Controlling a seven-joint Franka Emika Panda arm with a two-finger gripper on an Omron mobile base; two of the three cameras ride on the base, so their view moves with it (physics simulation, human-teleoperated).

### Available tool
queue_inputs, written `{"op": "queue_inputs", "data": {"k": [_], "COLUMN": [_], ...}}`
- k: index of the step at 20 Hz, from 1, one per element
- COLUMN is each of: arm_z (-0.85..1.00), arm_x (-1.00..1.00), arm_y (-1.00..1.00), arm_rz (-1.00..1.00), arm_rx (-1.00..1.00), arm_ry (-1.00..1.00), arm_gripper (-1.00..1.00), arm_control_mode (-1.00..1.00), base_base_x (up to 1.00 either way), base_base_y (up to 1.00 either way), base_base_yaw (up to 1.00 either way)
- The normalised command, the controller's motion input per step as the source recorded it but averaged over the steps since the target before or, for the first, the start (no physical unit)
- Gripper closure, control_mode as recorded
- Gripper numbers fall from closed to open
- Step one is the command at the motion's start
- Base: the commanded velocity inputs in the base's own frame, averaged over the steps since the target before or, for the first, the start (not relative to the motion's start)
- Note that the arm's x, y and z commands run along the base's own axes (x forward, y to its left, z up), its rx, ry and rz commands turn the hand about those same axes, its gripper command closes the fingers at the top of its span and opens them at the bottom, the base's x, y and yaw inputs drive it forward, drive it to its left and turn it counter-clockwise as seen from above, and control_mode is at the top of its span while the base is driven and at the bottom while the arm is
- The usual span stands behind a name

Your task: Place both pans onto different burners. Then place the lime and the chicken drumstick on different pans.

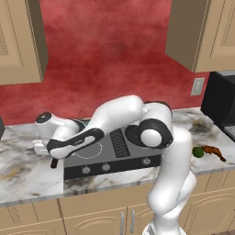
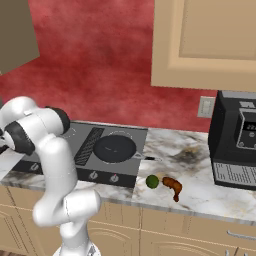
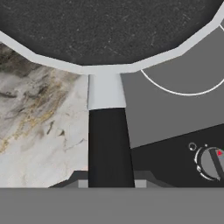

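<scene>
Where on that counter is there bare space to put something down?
Bare marble lies between the grey cooktop and the black coffee machine, behind the green lime and brown drumstick. The cooktop's right burner holds a black pan; its left side is crowded by the arm.

A marbled counter (image 2: 200,195) is seen carrying a grey cooktop (image 2: 90,145), on whose right burner a black pan (image 2: 115,148) is set. Just right of the cooktop, a lime (image 2: 152,181) and a chicken drumstick (image 2: 172,185) are laid side by side on the counter, with a black appliance (image 2: 235,145) standing further right.
</scene>
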Motion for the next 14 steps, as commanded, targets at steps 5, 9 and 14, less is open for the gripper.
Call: {"op": "queue_inputs", "data": {"k": [5,9,14], "arm_z": [0.0,0.0,0.0], "arm_x": [-0.14,-0.09,0.0], "arm_y": [-0.36,-0.27,-0.12], "arm_rz": [-0.16,-0.16,-0.15], "arm_rx": [0.06,0.06,0.07], "arm_ry": [0.0,0.0,0.0], "arm_gripper": [1.0,1.0,1.0], "arm_control_mode": [-1.0,-1.0,-1.0], "base_base_x": [0.0,0.0,0.0], "base_base_y": [0.0,0.0,0.0], "base_base_yaw": [0.0,0.0,0.0]}}
